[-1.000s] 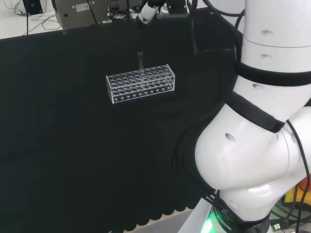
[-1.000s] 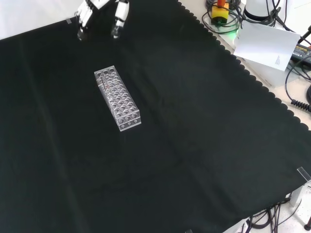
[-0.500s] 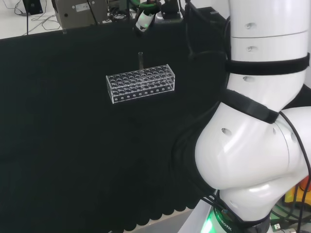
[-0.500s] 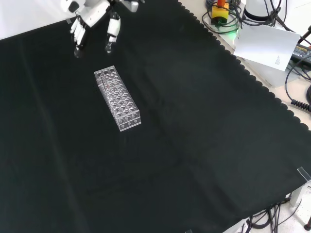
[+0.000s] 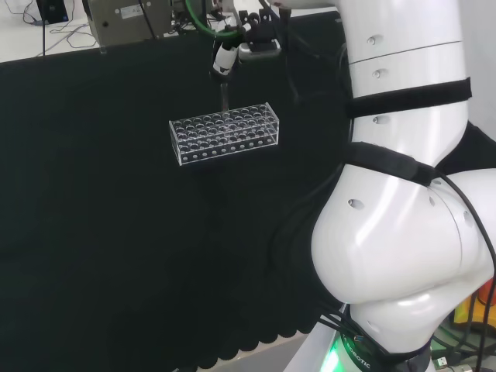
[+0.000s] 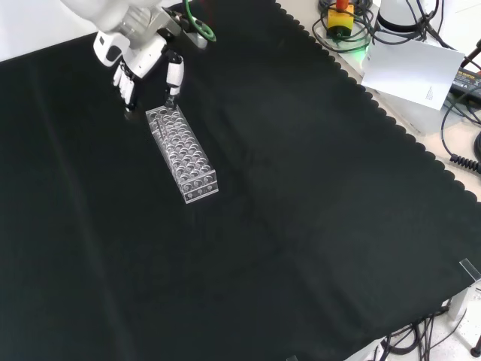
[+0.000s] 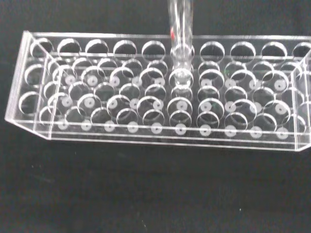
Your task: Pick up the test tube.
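Hand (image 6: 143,56) above the far end of the rack (image 6: 182,153), fingers (image 6: 173,77) straight and spread, pointing down, holding nothing; tube (image 7: 181,36) upright in rack.

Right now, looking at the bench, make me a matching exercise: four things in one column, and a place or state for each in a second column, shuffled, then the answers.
Column one
1. test tube
2. clear rack
3. robot hand
4. black cloth

Column two
A. covers most of the bench
B. hovers over the rack's far end in the front view, fingers pointing down and apart
C. stands upright in a hole of the rack's back row in the head view
D. lies long and low on the cloth, nearly all its holes empty

Pairs: 1-C, 2-D, 3-B, 4-A
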Robot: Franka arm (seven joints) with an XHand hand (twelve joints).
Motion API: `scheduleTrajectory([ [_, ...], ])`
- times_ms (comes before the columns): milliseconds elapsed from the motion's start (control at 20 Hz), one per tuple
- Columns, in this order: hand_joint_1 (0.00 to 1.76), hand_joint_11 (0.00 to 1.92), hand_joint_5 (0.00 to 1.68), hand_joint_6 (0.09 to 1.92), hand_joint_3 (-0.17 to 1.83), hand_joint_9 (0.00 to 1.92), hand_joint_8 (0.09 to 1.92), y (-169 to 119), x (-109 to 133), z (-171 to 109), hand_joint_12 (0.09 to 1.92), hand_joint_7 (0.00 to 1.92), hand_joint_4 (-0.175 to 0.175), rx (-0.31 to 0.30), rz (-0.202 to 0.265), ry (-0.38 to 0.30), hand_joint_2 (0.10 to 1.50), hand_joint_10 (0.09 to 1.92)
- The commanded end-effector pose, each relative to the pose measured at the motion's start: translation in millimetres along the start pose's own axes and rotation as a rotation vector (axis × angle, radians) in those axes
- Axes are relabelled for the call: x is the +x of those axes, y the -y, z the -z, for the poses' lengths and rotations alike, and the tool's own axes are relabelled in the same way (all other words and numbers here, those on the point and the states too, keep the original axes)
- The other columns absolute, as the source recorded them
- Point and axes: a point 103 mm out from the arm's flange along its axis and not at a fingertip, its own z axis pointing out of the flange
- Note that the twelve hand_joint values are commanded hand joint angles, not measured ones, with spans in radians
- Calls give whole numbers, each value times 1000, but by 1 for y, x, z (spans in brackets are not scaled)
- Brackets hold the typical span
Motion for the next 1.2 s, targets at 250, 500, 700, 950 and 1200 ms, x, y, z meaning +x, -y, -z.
scheduleTrajectory([
  [250,912,266,407,599,-175,507,915,-7,-1,-23,1506,600,-159,65,-22,27,1081,850],
  [500,920,267,400,626,-175,513,918,-7,1,-33,1506,605,-159,79,-17,18,1078,851],
  [700,928,267,386,629,-175,514,919,-8,2,-39,1505,598,-154,88,-17,10,1074,851],
  [950,937,268,376,632,-175,514,923,-9,2,-41,1505,595,-152,85,-5,-13,1070,851],
  [1200,953,284,375,643,-175,528,931,-12,11,-48,1503,614,-153,82,-2,-31,1068,854],
])
